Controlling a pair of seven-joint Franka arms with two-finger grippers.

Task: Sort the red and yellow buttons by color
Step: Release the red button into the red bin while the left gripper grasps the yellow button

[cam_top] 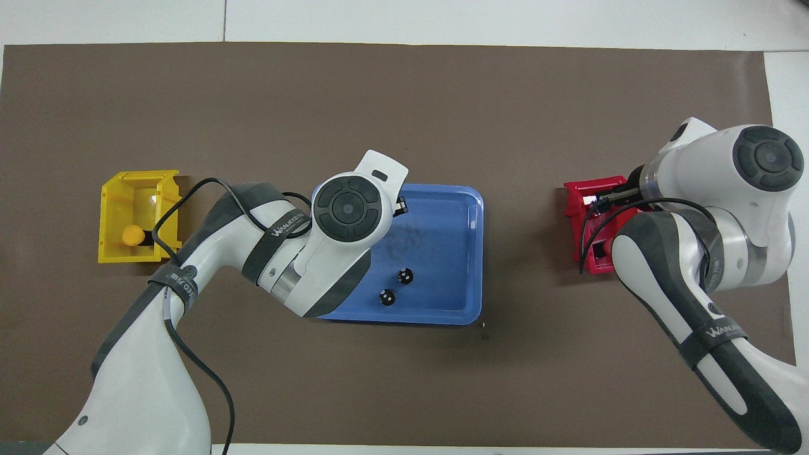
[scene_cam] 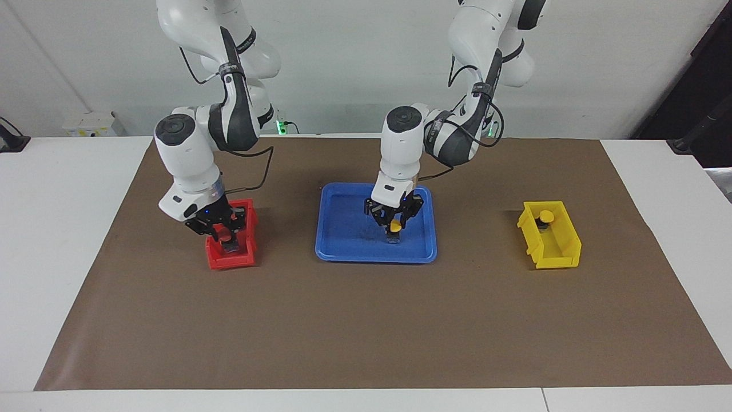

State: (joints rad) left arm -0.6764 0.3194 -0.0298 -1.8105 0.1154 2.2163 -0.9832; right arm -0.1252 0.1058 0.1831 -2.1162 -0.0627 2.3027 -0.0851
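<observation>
My left gripper is low over the blue tray and shut on a yellow button, whose dark base hangs just above the tray floor. My right gripper is down in the red bin and shut on a red button. Another yellow button lies in the yellow bin; it also shows in the overhead view. The second red button is hidden. In the overhead view both grippers' fingers are covered by their own arms.
Two small black capless cylinders stand in the blue tray, at the side nearer the robots. The yellow bin is toward the left arm's end and the red bin toward the right arm's end of the brown mat.
</observation>
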